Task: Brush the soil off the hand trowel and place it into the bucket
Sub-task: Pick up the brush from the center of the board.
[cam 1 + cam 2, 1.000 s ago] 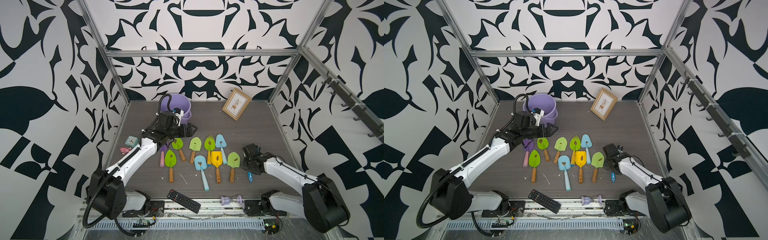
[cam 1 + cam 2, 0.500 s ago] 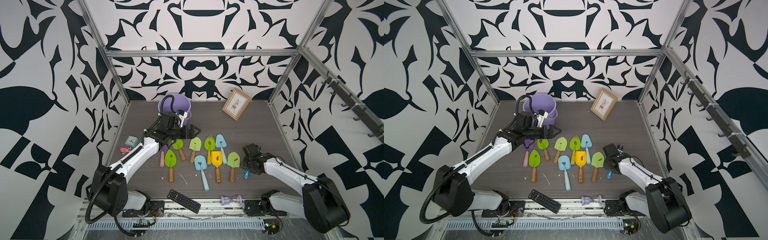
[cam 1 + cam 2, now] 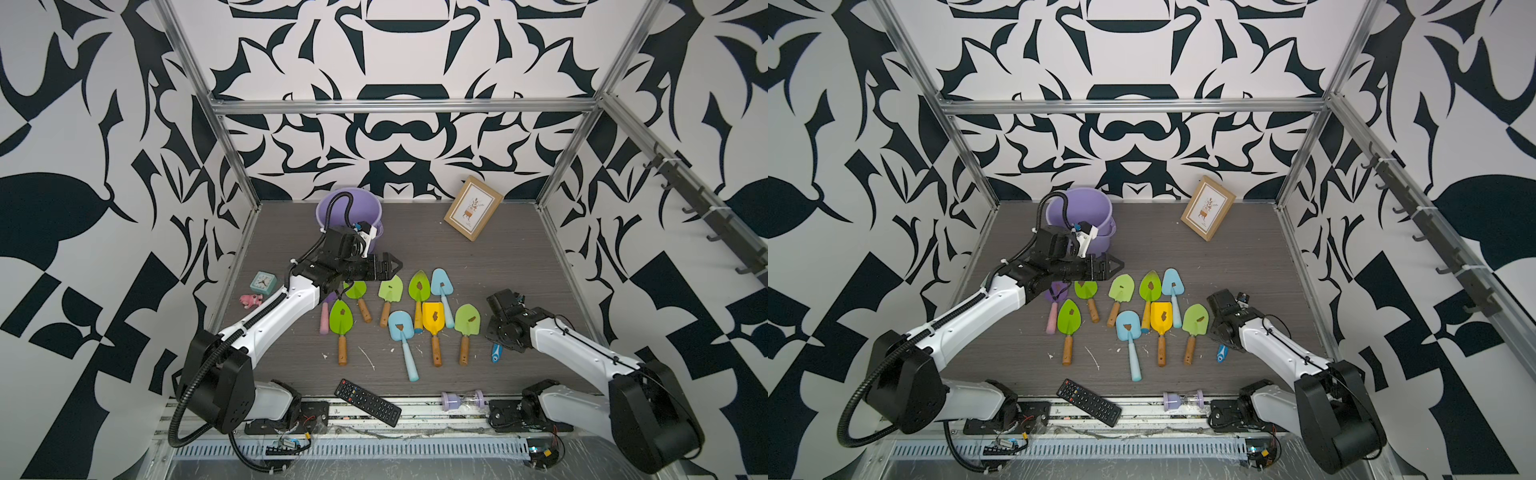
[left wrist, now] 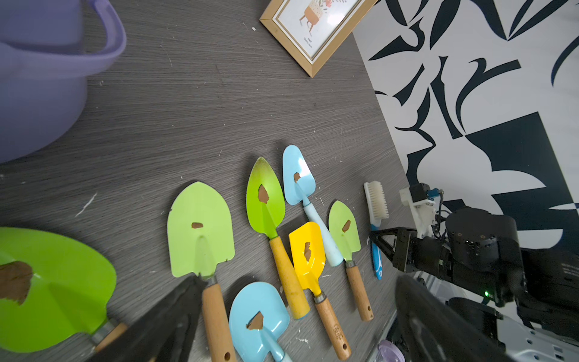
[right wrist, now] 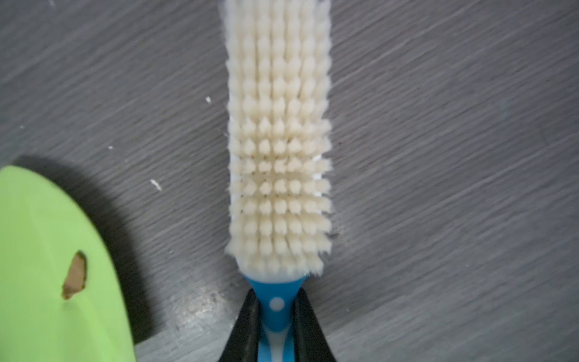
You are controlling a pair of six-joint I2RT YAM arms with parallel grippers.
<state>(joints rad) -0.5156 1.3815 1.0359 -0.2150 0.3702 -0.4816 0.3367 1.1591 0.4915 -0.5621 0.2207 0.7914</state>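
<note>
Back left on the grey bench (image 3: 498, 257), the lilac bucket (image 3: 368, 210) stands upright. Just in front of it the left arm (image 3: 282, 307) hovers above the far row of trowels, the left jaws spread wide and holding nothing. The coloured trowels (image 3: 434, 318) lie flat mid-bench, well apart from the bucket, most carrying a brown clump of soil (image 4: 263, 194) on the blade. At right, just beside the last light-green trowel (image 5: 47, 250), the right arm (image 3: 573, 345) reaches low, the right jaws clamped on the blue handle of a white-bristled brush (image 5: 279, 141).
</note>
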